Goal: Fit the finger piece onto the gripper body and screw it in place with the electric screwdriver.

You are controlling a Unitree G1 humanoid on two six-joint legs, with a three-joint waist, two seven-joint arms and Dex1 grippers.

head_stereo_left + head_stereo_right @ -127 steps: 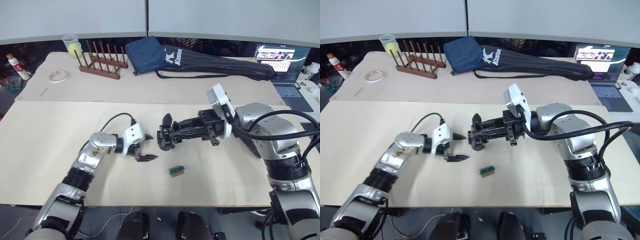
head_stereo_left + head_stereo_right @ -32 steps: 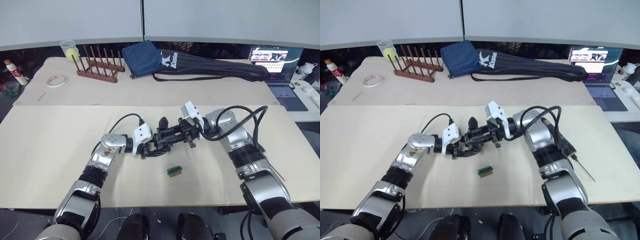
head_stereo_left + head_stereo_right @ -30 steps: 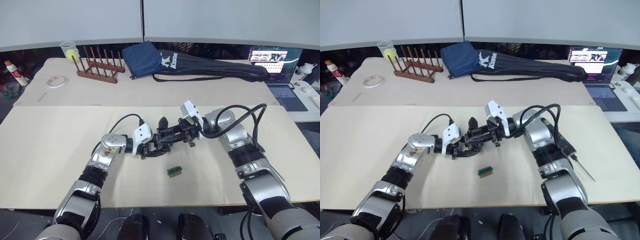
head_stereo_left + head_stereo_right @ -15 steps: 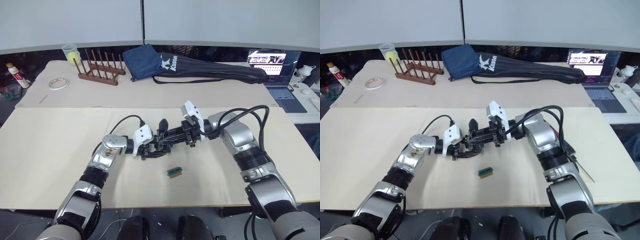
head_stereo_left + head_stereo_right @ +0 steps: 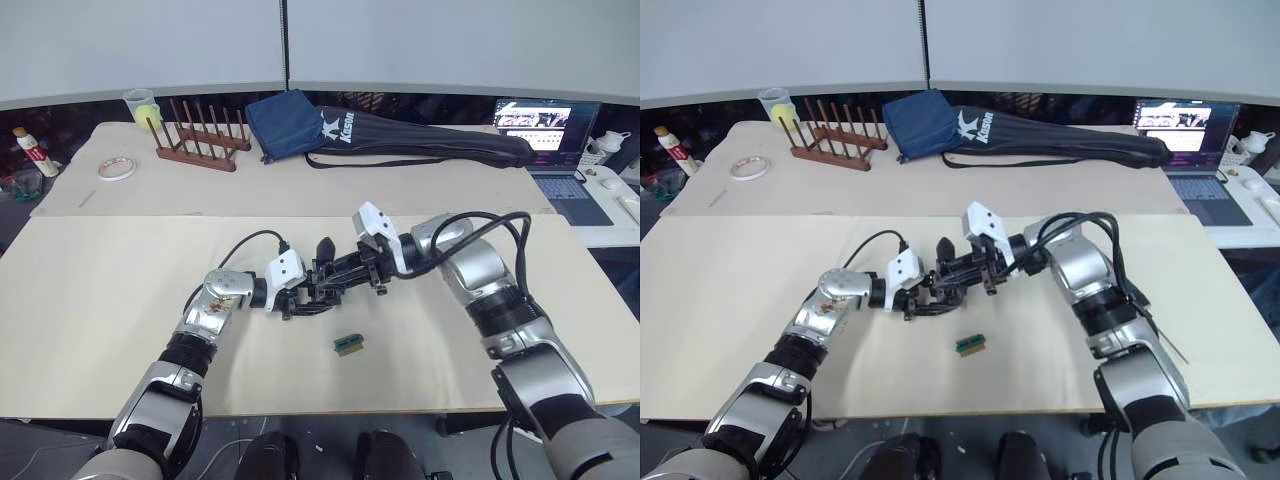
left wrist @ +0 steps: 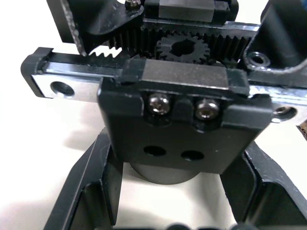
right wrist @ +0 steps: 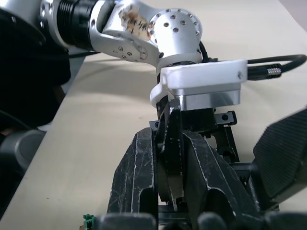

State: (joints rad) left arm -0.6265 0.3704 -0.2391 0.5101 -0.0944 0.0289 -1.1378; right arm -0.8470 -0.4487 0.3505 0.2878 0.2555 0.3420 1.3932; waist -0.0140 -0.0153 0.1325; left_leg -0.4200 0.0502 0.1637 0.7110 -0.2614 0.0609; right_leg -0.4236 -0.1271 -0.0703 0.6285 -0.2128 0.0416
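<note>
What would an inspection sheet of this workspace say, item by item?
Surface: beige table, flat.
Job's things: gripper body and finger piece brought together mid-table, seating cannot be told; electric screwdriver lying behind the right forearm, not held.
Clutter: green-and-brown block in front; wooden rack, tape roll, blue bag, long black bag, laptop at the back.
Grippers: right claw shut on the gripper body; left claw against it.
Cables: black cable loops from the left wrist.
Surroundings: grey wall panels.
</note>
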